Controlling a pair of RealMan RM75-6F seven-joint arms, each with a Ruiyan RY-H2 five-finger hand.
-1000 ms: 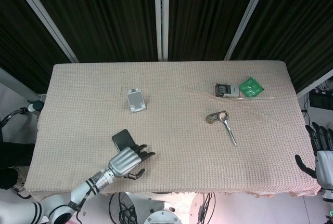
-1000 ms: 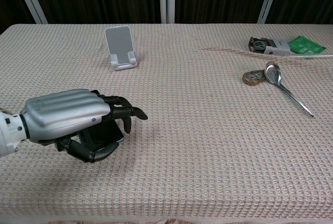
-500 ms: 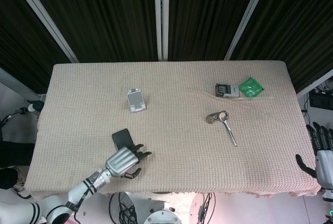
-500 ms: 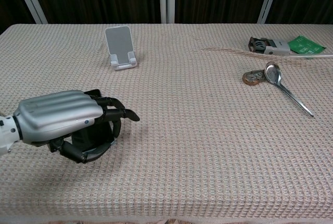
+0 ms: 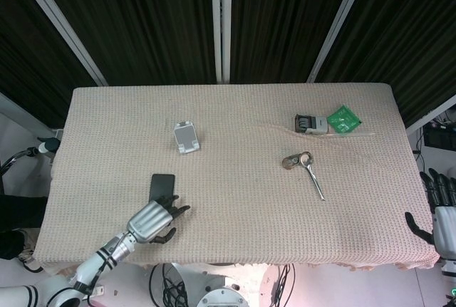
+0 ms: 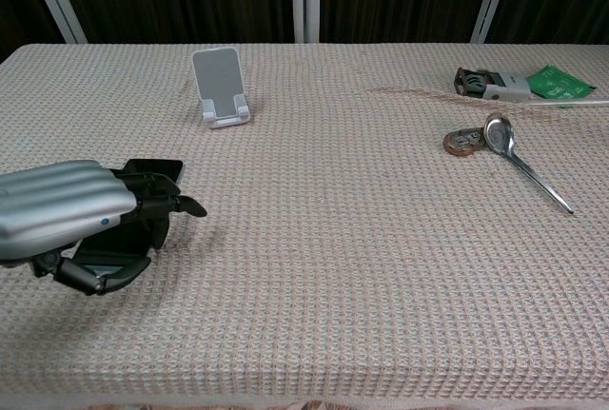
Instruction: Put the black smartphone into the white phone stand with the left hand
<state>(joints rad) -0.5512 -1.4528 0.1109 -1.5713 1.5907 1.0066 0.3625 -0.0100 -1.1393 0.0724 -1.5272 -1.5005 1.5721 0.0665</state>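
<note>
One table, rectangular, covered in beige waffle-weave cloth. One black phone, a flat glossy slab, lies near the front-left corner. The left hand, silver ribbed metal back with dark fingers, sits over the phone's near end, fingers curled down around it, phone still flat on the cloth; can't tell if it truly grips or only touches. One white phone stand, smooth plastic with a tilted back plate and small front lip, empty, toward the back edge, left of centre, well apart from the phone. One metal spoon, shiny, right of centre, bowl touching one small round brownish object. One green foil packet and one grey-black rectangular item near the back-right corner. The right hand, dark fingers apart, holding nothing, hangs off the right edge.
</note>
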